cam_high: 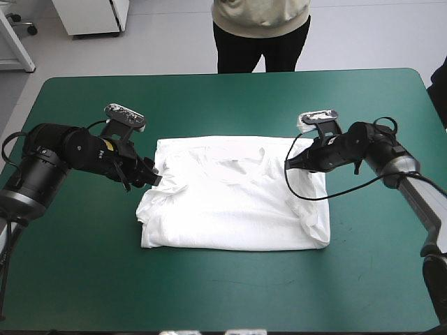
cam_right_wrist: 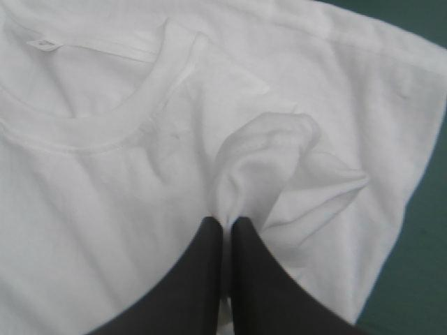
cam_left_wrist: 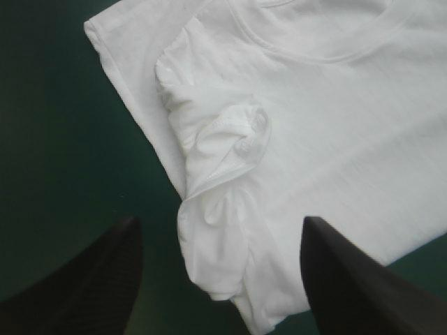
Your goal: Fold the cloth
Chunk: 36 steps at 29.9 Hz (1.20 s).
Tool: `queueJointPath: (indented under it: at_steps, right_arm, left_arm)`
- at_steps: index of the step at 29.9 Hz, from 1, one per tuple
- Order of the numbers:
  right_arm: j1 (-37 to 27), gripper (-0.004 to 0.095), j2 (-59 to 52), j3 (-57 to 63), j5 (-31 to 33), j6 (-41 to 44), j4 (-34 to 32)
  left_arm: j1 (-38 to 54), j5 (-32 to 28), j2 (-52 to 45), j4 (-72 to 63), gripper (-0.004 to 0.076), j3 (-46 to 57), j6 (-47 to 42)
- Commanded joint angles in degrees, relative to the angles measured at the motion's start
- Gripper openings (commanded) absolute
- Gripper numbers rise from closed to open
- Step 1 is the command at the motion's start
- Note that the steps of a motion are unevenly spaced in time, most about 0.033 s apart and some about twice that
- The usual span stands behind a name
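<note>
High view: T-shirt (cam_high: 234, 209) partly folded, collar up — right hand (cam_right_wrist: 225, 222) pinching sleeve (cam_right_wrist: 269, 157), left hand (cam_left_wrist: 220, 222) wide.

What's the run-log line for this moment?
white short-sleeved fabric T-shirt: lying on teal-green table cover | left pincer: open, at crumpled sleeve | right pincer: shut on bunched sleeve

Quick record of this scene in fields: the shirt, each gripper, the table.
T-shirt: white, spread on the table, collar toward the far edge
Left gripper: open, at the bunched sleeve on its side, holding nothing
Right gripper: shut on the T-shirt, pinching a raised fold of the other sleeve
Table: teal-green cover, shirt near its middle
</note>
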Motion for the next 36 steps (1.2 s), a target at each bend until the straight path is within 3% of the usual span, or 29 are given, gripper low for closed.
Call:
queueJointPath:
  at_steps: [1, 8, 14, 16, 22, 28, 32, 36]
  right_arm:
    - [1.63, -0.0009, 0.57, -1.71, -2.25, 0.42, 0.74]
    - [3.13, 0.0018, 6.39, -1.71, -3.39, -0.21, 0.76]
    - [3.13, 0.0354, 5.15, -1.71, -2.63, -1.46, 0.25]
    - [3.13, 0.0423, 2.19, -1.71, -2.0, -1.45, 0.25]
    - [3.13, 0.0432, -11.06, -1.71, 2.55, -0.93, -0.19]
    - [3.13, 0.0414, -25.32, -0.79, 7.41, 3.47, -6.52]
    - [3.13, 0.0414, -33.82, 2.65, 9.55, 7.42, -10.97]
    - [3.13, 0.0414, -39.35, 7.06, 10.45, 9.31, -10.72]
  left_arm:
    - [-0.4, -1.01, -1.64, -0.84, 0.0475, -1.87, -0.68]
    - [-0.4, -1.01, -1.64, -1.1, 0.0475, -1.87, -0.55]
    - [-0.4, -2.05, -2.11, -1.22, 0.0475, -1.87, -0.55]
    - [-0.4, -3.12, -3.15, -1.32, 0.0475, -1.87, -0.55]
    - [-0.4, -4.67, -7.68, -0.73, 0.0475, -1.64, -2.71]
    - [-0.4, -2.62, -11.63, -1.26, 0.0475, 5.45, -6.63]
    - [-0.4, -6.68, -14.85, -1.12, 0.0475, 16.21, -10.68]
    - [-0.4, -16.13, -15.23, -0.89, 0.0475, 26.23, -14.16]
